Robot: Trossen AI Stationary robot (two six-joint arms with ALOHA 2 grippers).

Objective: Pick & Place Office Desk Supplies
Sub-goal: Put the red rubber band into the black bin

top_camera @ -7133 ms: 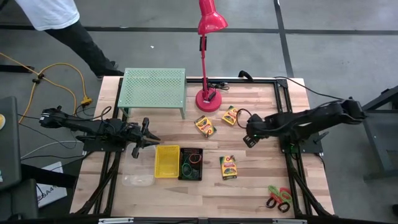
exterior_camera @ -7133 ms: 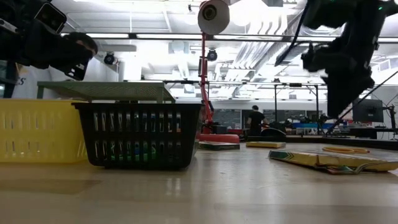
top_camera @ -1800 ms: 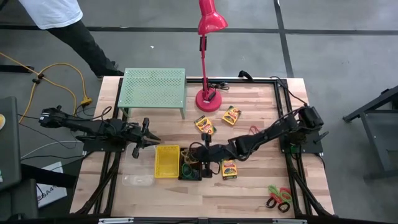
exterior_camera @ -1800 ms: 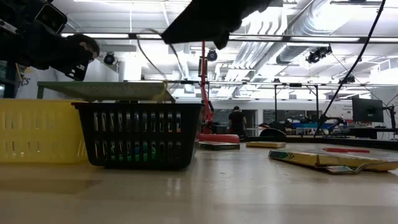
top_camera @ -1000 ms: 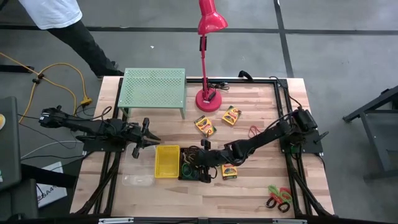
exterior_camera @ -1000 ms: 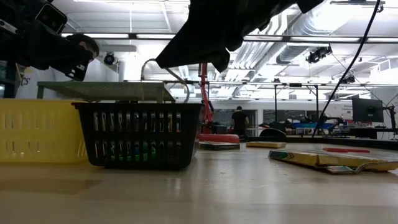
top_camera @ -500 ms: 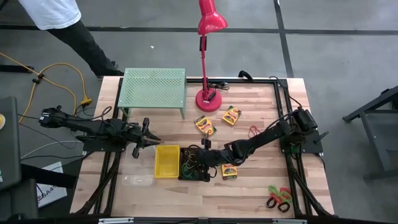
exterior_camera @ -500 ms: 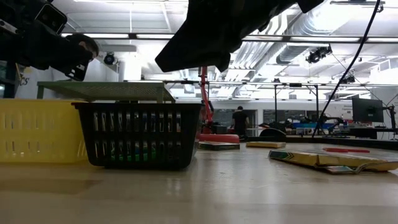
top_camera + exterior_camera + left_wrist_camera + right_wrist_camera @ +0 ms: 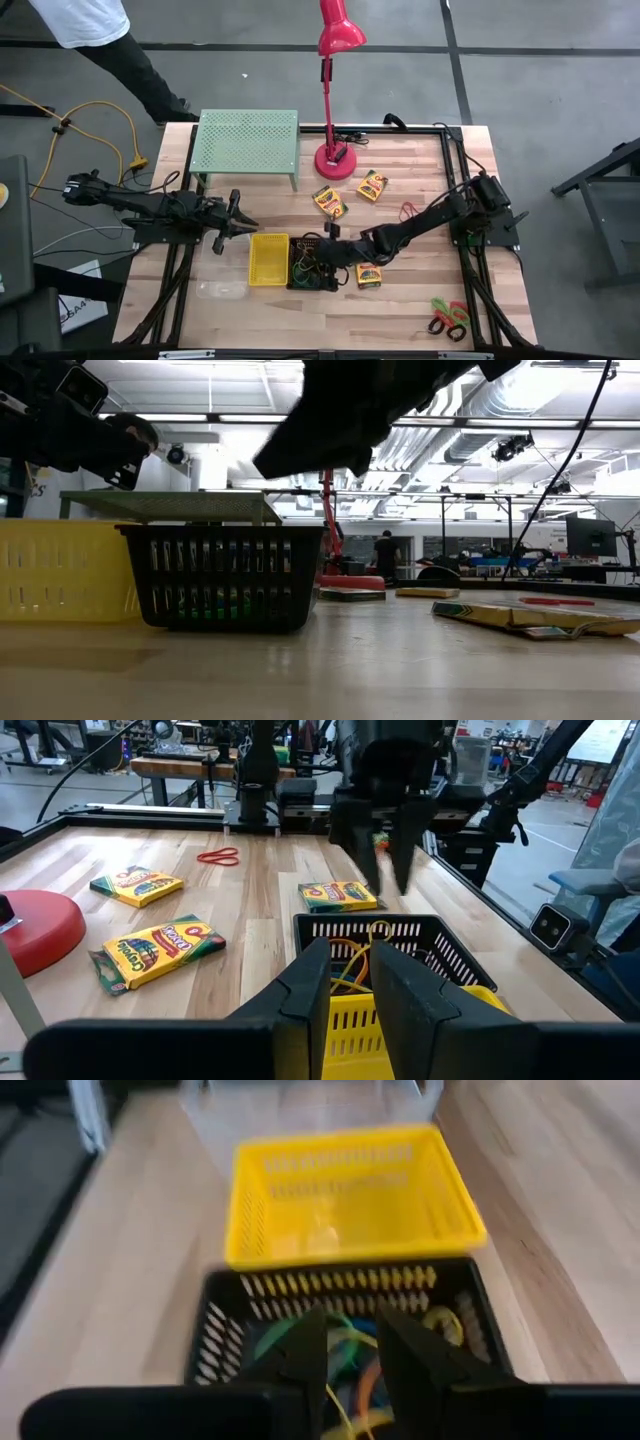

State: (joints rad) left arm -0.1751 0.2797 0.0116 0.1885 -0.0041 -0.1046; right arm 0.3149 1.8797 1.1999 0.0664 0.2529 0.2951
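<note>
The black mesh bin (image 9: 306, 266) stands by the yellow bin (image 9: 268, 258), near the clear bin (image 9: 221, 289). Coloured loops (image 9: 345, 1342) lie inside the black bin; a yellow loop (image 9: 378, 932) leans on its far wall. My right gripper (image 9: 388, 870) hangs open just above this bin, with nothing between its fingers. Three crayon boxes (image 9: 330, 202) (image 9: 372, 185) (image 9: 368, 273) lie flat on the table. A red loop (image 9: 410, 210) lies to the right of them, and the scissors (image 9: 448, 318) lie at the near right. My left gripper (image 9: 236, 214) waits open at the table's left.
A light-green perforated rack (image 9: 246, 143) stands at the far left and a red lamp (image 9: 333, 150) on its round base beside it. A person (image 9: 95, 30) stands beyond the far left corner. Bare wood lies along the near edge between the bins and the scissors.
A loop hung below my right gripper over the black bin a second ago. The gripper has let it go and the loop has dropped into the bin. The arm itself has stayed over the bin.
</note>
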